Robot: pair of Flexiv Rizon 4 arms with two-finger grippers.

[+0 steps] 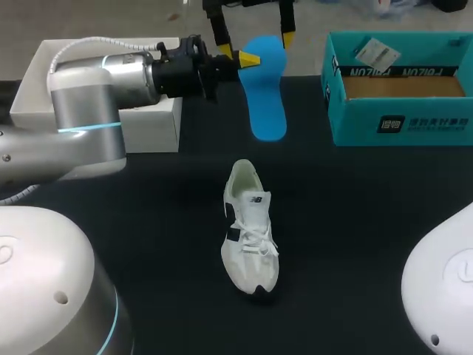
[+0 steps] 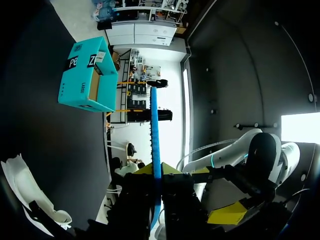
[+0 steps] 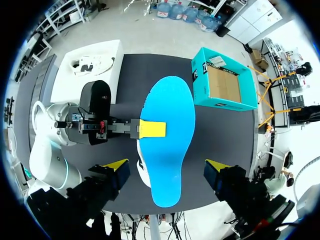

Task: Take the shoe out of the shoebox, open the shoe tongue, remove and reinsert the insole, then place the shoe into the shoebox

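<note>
My left gripper (image 1: 249,58) is shut on the edge of a blue insole (image 1: 267,96) and holds it above the back of the black table. In the left wrist view the insole (image 2: 155,140) shows edge-on between the yellow tips of that gripper (image 2: 156,170). My right gripper (image 1: 253,44) hangs open over the insole, one finger on each side and neither touching. Its own view shows the insole (image 3: 167,145) ahead of the right gripper (image 3: 166,165), with the left gripper's yellow tip (image 3: 151,128) on it. The white shoe (image 1: 250,237) lies mid-table. The teal shoebox (image 1: 399,118) stands open at the back right.
A white box (image 1: 103,81) stands at the back left, under my left arm; the right wrist view shows another white shoe inside the white box (image 3: 90,50). The shoe (image 3: 142,175) lies partly hidden under the insole in that view.
</note>
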